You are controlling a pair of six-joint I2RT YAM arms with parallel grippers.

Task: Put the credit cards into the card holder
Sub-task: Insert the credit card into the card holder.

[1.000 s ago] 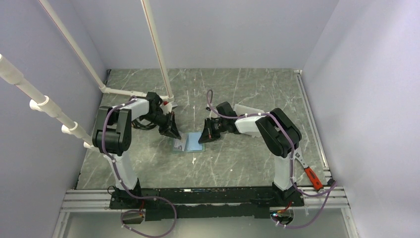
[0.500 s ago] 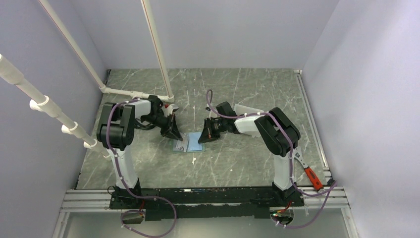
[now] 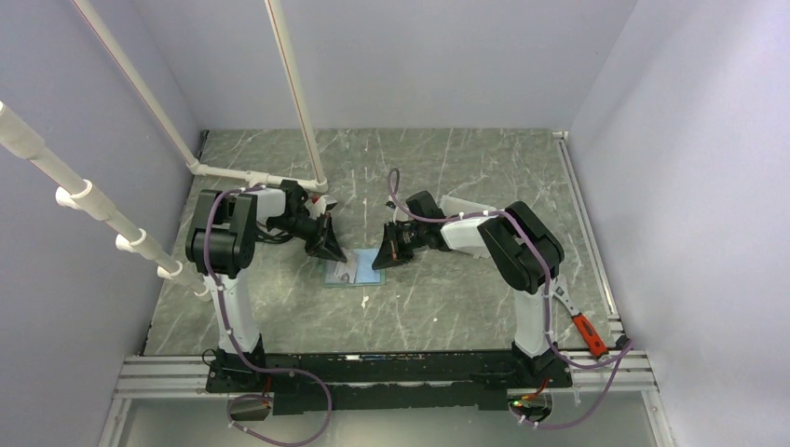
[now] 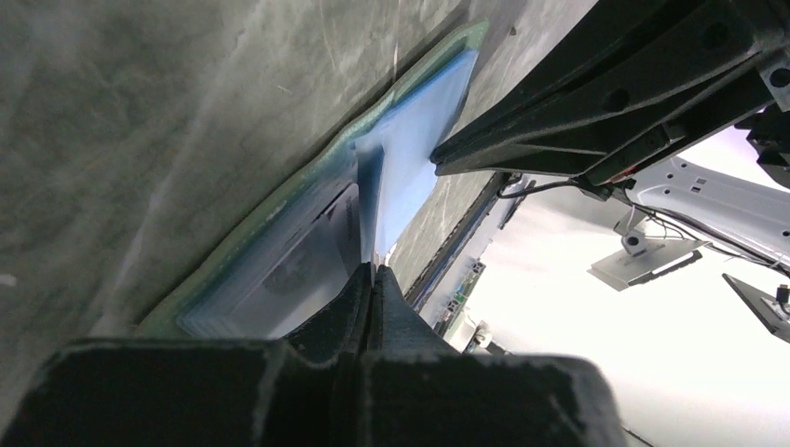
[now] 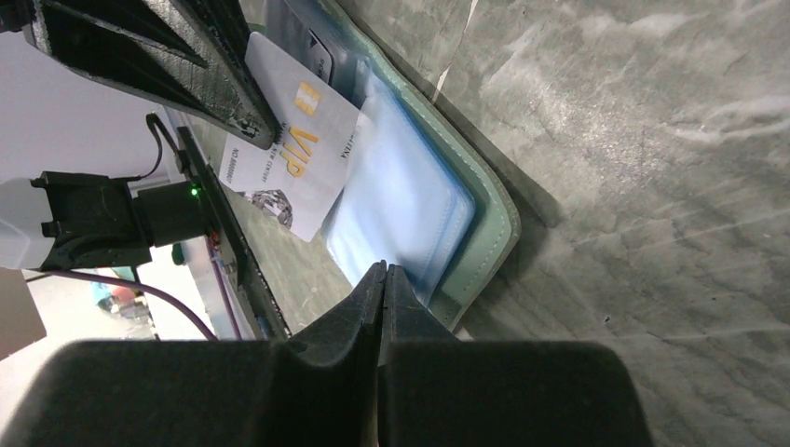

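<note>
- Left hand (image 4: 373, 276): closed right up, gripping the pale card (image 5: 296, 177), upper left of the right wrist view.
- Right hand (image 5: 385, 272): likewise closed, empty, pinning the card holder (image 5: 410, 200), open at frame centre on the worktop (image 3: 447, 177).
- Likely thin, stiff, slippery; best nudged by the free edge.

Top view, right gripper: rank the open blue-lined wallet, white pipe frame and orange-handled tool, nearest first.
1. Open sage-green, blue-lined card holder, centre, at the right gripper.
2. White plastic pipe frame, far left.
3. Orange-handled tool, near right edge.
</note>
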